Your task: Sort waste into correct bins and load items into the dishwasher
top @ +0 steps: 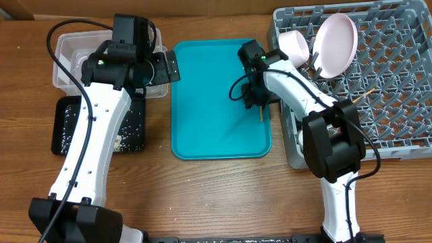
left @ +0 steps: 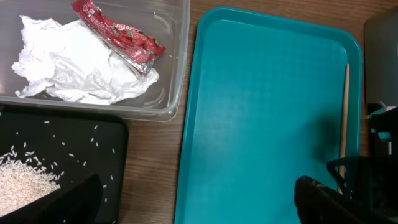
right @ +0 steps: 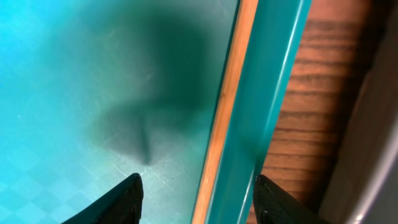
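- Right gripper (right: 198, 190), state?
- Jaws spread, nothing held. 1 chopstick (right: 227, 102) lies flat below, between the fingers (right: 124, 202), against the tray's (right: 273, 87) right rim, long axis running straight ahead. Right arm is nearest.

White links (top: 94, 135), black joints (top: 331, 145) and cables (top: 86, 111), perhaps green lights (top: 262, 59).

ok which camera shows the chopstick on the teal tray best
The left wrist view: most of the chopstick lies in sight along the right rim of the teal tray. The right wrist view shows only a section between the open jaws; overhead, just a short end shows under the right gripper.
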Controlling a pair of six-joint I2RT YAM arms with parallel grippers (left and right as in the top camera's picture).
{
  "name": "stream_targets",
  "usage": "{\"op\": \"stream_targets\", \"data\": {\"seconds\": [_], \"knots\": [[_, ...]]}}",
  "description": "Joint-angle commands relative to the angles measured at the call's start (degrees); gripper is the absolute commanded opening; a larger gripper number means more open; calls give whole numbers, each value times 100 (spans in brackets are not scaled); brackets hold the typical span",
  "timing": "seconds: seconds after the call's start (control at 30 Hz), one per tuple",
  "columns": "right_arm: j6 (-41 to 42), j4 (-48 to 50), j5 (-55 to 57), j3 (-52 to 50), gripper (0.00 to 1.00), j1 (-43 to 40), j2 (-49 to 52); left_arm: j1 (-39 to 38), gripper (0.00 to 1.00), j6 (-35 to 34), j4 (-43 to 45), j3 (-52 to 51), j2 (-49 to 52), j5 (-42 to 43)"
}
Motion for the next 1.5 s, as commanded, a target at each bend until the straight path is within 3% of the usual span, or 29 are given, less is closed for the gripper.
{"op": "stream_targets", "data": {"seconds": [0.0, 0.43, 0.9, 1.47], "knots": [[-2, 94, -81, -96, 59, 39, -48, 9, 100, -15, 11, 22, 39, -70], [0, 407, -177, -658, 56, 44, -50, 9, 100, -15, 11, 22, 39, -70], [-7, -286, 61, 640, 58, 48, -81, 9, 100, -15, 11, 22, 39, -70], [4, 435, -98, -302, 58, 317, -70, 9, 100, -15, 11, 22, 39, -70]]}}
